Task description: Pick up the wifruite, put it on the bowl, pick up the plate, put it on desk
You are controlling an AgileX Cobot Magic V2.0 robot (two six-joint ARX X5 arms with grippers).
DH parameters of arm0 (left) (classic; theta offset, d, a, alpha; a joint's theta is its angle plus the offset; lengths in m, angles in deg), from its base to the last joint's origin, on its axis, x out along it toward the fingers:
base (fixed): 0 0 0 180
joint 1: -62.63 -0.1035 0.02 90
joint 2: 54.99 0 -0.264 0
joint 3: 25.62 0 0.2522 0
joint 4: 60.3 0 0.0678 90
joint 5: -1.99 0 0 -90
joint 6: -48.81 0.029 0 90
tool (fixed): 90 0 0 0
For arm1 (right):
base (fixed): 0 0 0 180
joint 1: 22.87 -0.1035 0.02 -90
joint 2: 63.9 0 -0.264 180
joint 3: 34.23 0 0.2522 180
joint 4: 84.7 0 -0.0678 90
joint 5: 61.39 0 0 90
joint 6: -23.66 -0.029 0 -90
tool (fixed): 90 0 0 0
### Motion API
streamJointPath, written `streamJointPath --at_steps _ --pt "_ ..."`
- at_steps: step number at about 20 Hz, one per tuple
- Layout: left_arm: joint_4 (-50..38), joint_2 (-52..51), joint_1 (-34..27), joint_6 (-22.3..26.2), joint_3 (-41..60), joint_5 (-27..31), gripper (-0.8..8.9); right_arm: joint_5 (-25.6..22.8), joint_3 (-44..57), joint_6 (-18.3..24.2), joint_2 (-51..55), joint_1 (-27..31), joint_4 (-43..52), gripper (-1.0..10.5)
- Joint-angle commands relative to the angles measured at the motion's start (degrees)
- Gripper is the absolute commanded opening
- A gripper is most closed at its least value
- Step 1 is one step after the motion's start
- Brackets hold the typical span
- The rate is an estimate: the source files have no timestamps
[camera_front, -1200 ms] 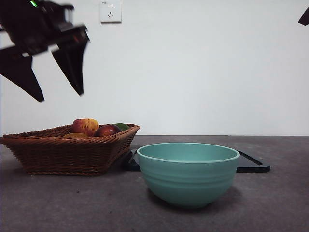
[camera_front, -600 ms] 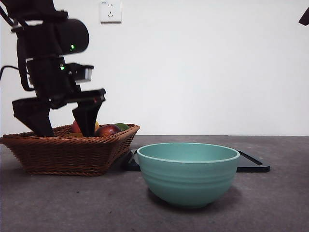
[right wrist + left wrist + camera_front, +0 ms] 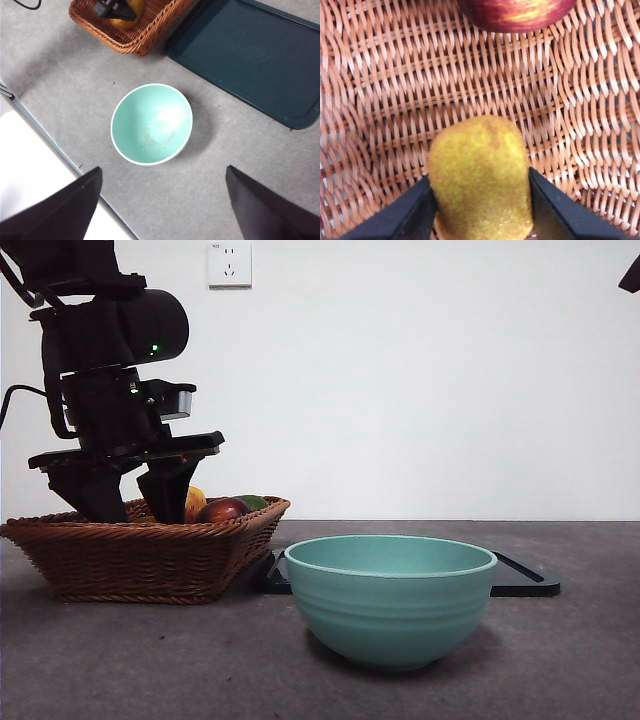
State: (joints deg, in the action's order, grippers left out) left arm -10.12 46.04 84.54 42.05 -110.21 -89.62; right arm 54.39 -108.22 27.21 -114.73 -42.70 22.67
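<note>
The left end effector (image 3: 479,210) is down inside the brown wicker basket (image 3: 140,550), its two black jaws set on either side of a fuzzy yellow-brown kiwifruit (image 3: 479,177) and touching its flanks; the fruit lies on the woven basket floor. A red and yellow apple (image 3: 516,12) sits just beyond it in the same basket. In the front view the dark arm comes down from the upper left and its jaws dip behind the basket rim, next to an orange-yellow fruit (image 3: 195,502) and a dark red one (image 3: 222,509). The mint-green bowl (image 3: 390,600) stands empty on the grey counter (image 3: 560,660), toward its near edge, apart from the basket. Behind the bowl lies a glossy black tray (image 3: 250,55), its corner close beside the basket. The right end effector (image 3: 162,200) hangs high to the right of the bowl with its jaws spread wide, gripping nothing.
</note>
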Motion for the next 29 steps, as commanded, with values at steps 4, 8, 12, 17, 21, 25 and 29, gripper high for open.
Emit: streamJointPath --at_steps 4,8,12,17,21,25,29 --pt "0.44 -11.19 3.72 -0.22 -1.14 -1.09 1.54 0.11 -0.92 -0.57 -0.39 -0.28 0.61 4.0" --pt "2.14 -20.11 9.44 -0.24 -1.14 -3.52 1.54 0.11 -0.92 -0.59 -0.39 -0.28 0.59 4.0" --pt "2.69 -22.71 16.96 -0.22 -1.14 -4.42 1.55 0.09 -0.92 -0.57 -0.39 -0.28 0.59 4.0" --pt "1.90 -18.88 23.93 -0.20 -1.14 -4.42 1.55 -0.13 -0.92 -0.55 -0.39 -0.28 0.59 4.0" --pt "-0.72 -12.83 27.85 -0.20 -1.14 -4.42 1.55 -0.33 -0.92 -0.57 -0.39 -0.28 0.57 4.0" --pt "-2.64 -6.43 30.34 0.07 -1.14 -4.39 1.55 -0.33 -0.92 -0.57 -0.39 -0.28 0.57 4.0" --pt "-4.39 -0.76 31.50 0.11 -1.14 -4.39 1.55 -0.33 -0.92 -0.57 -0.39 -0.28 0.57 4.0"
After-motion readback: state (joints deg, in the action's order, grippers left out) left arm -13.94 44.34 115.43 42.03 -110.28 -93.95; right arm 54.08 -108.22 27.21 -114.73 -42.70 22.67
